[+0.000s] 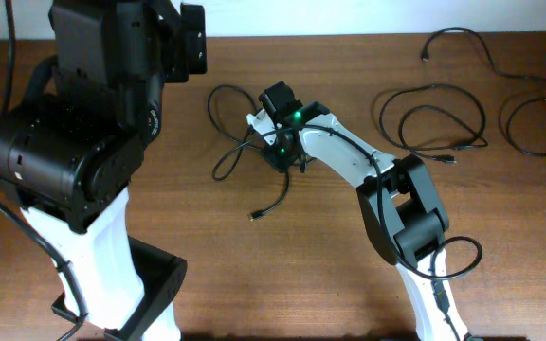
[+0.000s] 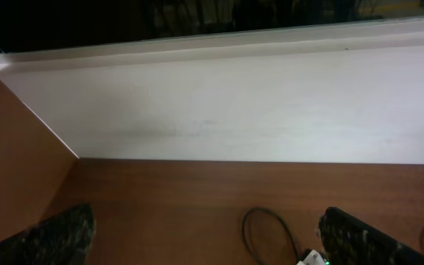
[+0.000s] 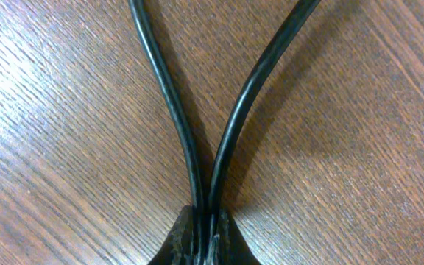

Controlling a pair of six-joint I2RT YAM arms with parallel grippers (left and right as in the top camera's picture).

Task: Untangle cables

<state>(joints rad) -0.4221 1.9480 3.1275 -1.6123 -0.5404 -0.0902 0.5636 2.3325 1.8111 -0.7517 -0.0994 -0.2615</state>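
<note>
Jaws, right gripper point(image 3: 203, 230): clamping two strands of thin black flexible cables point(image 3: 171, 110) | left gripper point(image 2: 205, 228): gaping wide, idle | step: picking up middle cable | next: likely carrying it to the right side of the table

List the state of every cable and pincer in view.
right pincer, shut on two strands of the middle cable
middle cable, pinched, its loops lying loose
coiled cable, loose coil, untouched
far-right cable, lying loose, untouched
left pincer, open, holding nothing
</note>
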